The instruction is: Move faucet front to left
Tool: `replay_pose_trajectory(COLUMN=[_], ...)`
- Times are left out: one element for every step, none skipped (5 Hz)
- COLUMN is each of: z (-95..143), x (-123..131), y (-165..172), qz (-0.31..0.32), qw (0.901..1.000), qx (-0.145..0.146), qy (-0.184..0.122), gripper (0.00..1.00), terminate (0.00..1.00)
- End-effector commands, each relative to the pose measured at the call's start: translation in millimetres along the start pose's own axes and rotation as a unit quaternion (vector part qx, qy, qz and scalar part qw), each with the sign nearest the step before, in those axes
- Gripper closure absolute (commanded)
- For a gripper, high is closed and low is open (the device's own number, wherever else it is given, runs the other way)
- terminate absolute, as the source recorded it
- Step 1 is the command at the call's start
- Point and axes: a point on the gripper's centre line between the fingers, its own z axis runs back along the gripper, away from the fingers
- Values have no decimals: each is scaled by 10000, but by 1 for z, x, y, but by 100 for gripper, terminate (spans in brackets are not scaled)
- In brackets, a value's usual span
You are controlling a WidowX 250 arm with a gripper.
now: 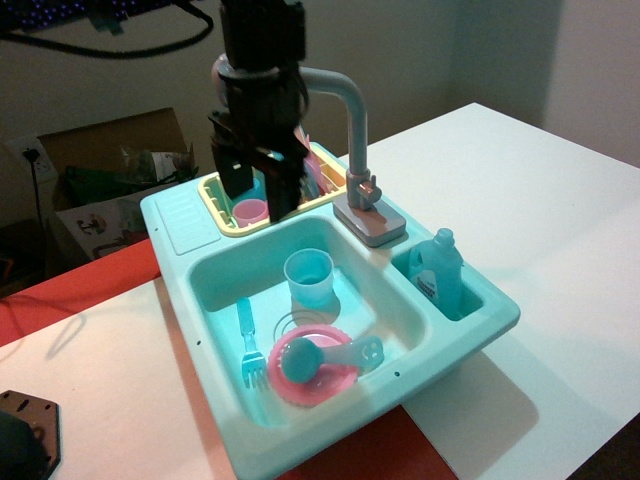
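Observation:
The grey-blue faucet (355, 125) stands on its grey base (371, 222) at the back right of the teal toy sink (470, 335). Its bent arm reaches left from the post. The spray head is mostly hidden behind my black gripper (260, 188). The gripper hangs in front of the faucet head, over the yellow dish rack (214, 203). Its two fingers (236, 178) point down with a gap between them and hold nothing. The small side lever (367, 188) sits low on the post.
In the basin are a blue cup (308, 276), a blue fork (249, 345) and a pink plate with a blue scoop (312, 365). A blue soap bottle (437, 266) stands in the right compartment. The rack holds cups and plates. A cardboard box (110, 160) stands behind.

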Motion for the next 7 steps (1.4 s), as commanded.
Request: replay_pose_trajectory(z=[23,27,28,27,29,25,22], x=[15,18,22,33,35,34,14], y=[56,75,104,152,201,234,218], qz=[455,603,874,1404,1978,2062,1871], qw=[9980,9968,9945,9879,9773,9758,9799], qx=[105,187,235,368,495,529,518], qy=[-437,-497,-530,-554,-573,-510,-451], gripper=[0,0,0,0,0,0,0], terminate=[0,0,0,0,0,0,0])
